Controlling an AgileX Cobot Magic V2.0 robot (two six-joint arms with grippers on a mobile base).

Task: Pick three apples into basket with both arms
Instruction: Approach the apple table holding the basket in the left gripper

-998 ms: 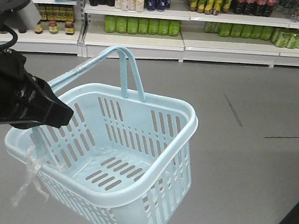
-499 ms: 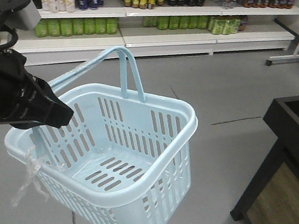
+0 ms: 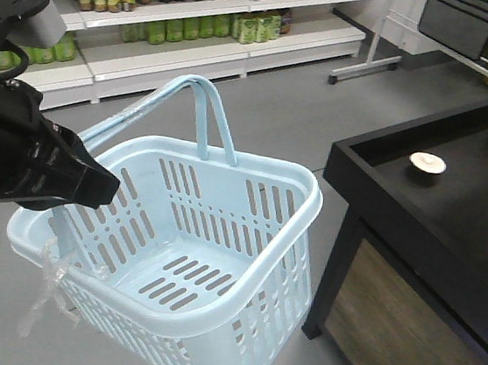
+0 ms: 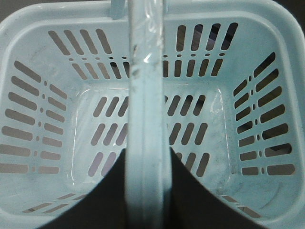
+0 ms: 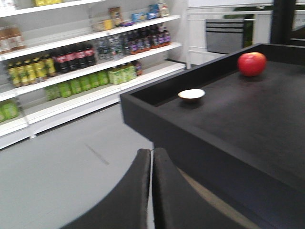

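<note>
Hanging under left gripper (image 4: 147,160), whose fingers pinch the hoop handles: pale blue basket (image 3: 275,309), slotted floor showing whole below the fingers. Right gripper (image 5: 152,164): fingers pressed together. Ahead and right of it, well apart, black rimmed table (image 5: 143,102) carries small pale dish (image 5: 191,94), then one red apple (image 5: 251,63) farther right.

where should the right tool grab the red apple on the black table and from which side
Grip the round red apple across its widest middle, coming down from above: it sits free on the black rimmed table, and the raised rim may block a low sideways approach. The right tool, shut now, must open first.
</note>
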